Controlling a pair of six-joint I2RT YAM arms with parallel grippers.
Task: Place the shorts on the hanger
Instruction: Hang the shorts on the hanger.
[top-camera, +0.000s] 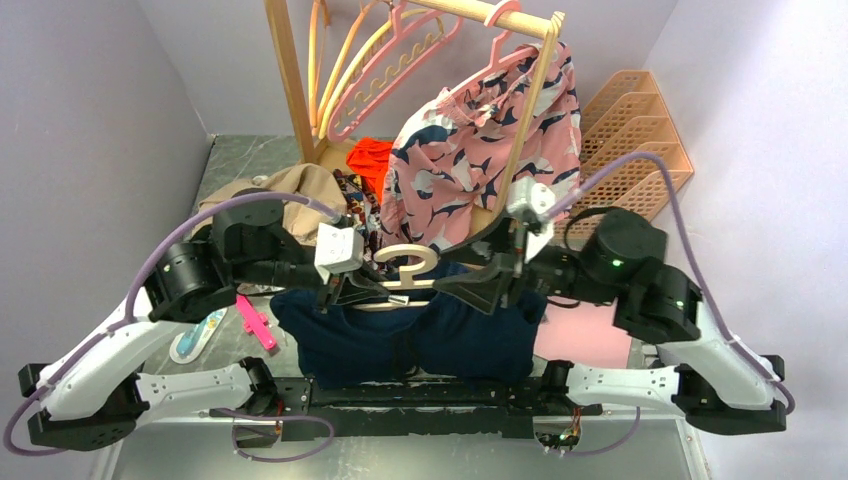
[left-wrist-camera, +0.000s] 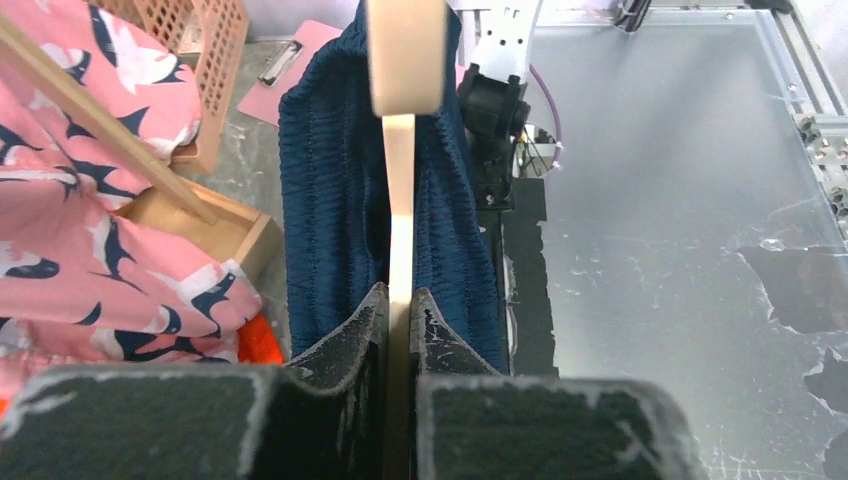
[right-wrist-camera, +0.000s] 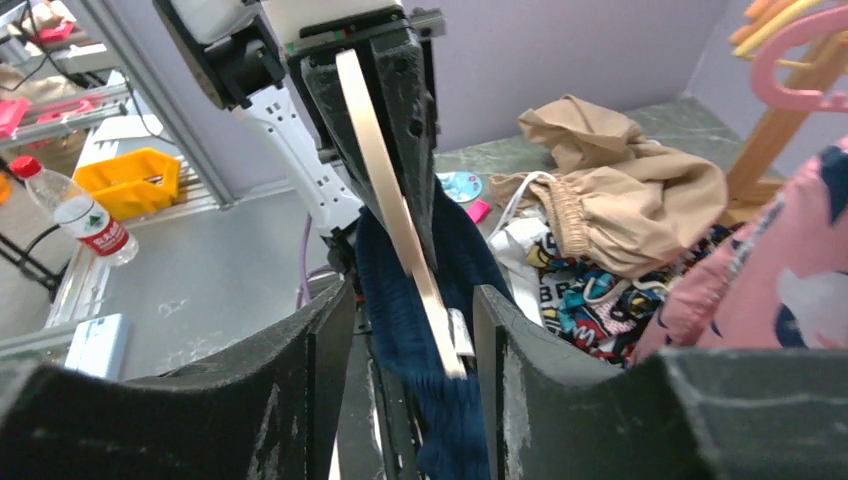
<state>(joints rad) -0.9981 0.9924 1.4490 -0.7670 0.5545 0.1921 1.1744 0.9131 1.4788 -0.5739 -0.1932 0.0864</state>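
The shorts (left-wrist-camera: 330, 180) hang with the hanger (left-wrist-camera: 399, 200) inside their waistband, navy fabric falling on both sides of the pale bar. The whole is held in the air over the near part of the surface (left-wrist-camera: 650, 200), in front of the pink printed shorts (top-camera: 480, 150) on the rack.

The step in hand looks like passing the loaded hanger to one arm alone. To do it well, the holding arm should carry the bar level, since a dip toward the free right end would probably let the fabric slide off. The other arm should back straight out along the line of the bar, without brushing the cloth just below its fingers. A firm grip matters too, because the bar is thin and may twist under the lopsided weight.

The left gripper (left-wrist-camera: 400, 305) has its jaws together, clamped on the thin edge of the hanger near its middle, just left of the hook, with the shorts just beside both fingers. The right gripper (right-wrist-camera: 412, 300) has its jaws apart, about half spread. The part of the hanger just right of the hook lies by them, nearer the right-hand finger. Whether it touches that finger I cannot tell, but it is not gripped.
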